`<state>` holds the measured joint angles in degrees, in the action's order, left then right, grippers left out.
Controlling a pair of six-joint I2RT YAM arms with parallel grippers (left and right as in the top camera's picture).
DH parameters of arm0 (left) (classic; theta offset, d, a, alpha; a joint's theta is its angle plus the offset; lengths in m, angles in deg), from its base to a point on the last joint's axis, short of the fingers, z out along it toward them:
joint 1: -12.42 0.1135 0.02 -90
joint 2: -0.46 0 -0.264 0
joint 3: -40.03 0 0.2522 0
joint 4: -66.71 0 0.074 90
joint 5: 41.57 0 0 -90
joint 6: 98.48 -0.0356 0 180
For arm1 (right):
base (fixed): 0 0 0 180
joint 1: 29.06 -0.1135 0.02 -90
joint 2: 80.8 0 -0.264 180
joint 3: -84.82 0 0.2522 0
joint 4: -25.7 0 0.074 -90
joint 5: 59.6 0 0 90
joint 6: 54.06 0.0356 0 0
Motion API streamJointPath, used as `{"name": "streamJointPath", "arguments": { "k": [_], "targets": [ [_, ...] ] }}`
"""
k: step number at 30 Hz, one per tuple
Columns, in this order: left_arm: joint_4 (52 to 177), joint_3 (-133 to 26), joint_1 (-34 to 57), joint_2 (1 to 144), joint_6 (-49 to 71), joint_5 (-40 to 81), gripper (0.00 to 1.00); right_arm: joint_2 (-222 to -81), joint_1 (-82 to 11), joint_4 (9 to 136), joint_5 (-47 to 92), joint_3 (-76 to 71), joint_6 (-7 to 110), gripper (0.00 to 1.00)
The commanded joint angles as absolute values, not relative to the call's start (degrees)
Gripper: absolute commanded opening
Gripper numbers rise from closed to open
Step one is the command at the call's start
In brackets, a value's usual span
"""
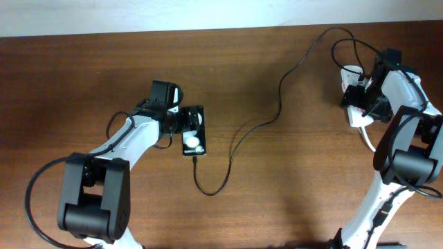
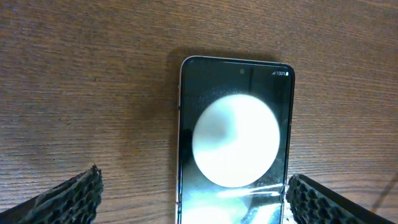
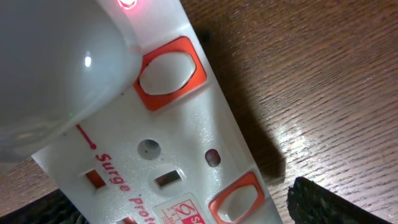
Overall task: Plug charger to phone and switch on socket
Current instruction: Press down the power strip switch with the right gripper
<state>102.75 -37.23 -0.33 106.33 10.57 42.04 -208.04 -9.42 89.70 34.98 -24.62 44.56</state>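
Two arms on the wooden table [image 1: 83,69], one at each task thing. The left gripper [image 1: 181,124] is at the phone [image 1: 193,131], just left of frame centre in the overhead view. The left wrist view has the left gripper [image 2: 194,180] spread wide, with its fingers [image 2: 62,199] in the two bottom corners and the phone [image 2: 236,143] lying flat between them. We can't tell if either pad touches it. The glossy screen shows a big white round reflection and a 100% mark at the top right corner.

The charger cable [image 1: 235,138] meets the phone's bottom end, loops down, then runs up and right toward the upper right of the frame. We can't tell if the tip is seated.

The right gripper [image 1: 361,95] sits over the socket [image 1: 358,117] at the right edge of the overhead view, covering the middle of it. The thick white cord [image 1: 374,145] trails down from there. In the right wrist view the socket [image 3: 186,143] runs diagonally through the frame. The jaws stand apart, with a dark finger [image 3: 336,202] at the bottom right and the other a dark sliver at the bottom left. One red-framed switch [image 3: 169,73] is at upper centre and a second [image 3: 239,199] is at the bottom. A red light [image 3: 127,3] glows at the top edge. A white rounded body [image 3: 50,62] fills the upper left, on the strip. "Surge Prot" lettering [image 3: 115,177] is at the lower left.
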Motion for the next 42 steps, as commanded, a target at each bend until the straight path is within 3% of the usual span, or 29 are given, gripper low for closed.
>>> {"name": "streamJointPath", "arguments": {
  "k": [1,10,42],
  "targets": [
    [102.6,-38.2,-0.6,105.0,10.3,42.3,0.99,-206.7,-8.7,89.5,36.5,-23.9,43.7,0.99],
    [102.6,-38.2,-0.6,105.0,10.3,42.3,0.99,-200.4,-8.7,85.9,36.7,-23.9,43.7,0.99],
    [102.6,-38.2,-0.6,105.0,10.3,42.3,0.99,-200.4,-8.7,87.0,39.3,-23.8,43.7,0.99]
  ]
}}
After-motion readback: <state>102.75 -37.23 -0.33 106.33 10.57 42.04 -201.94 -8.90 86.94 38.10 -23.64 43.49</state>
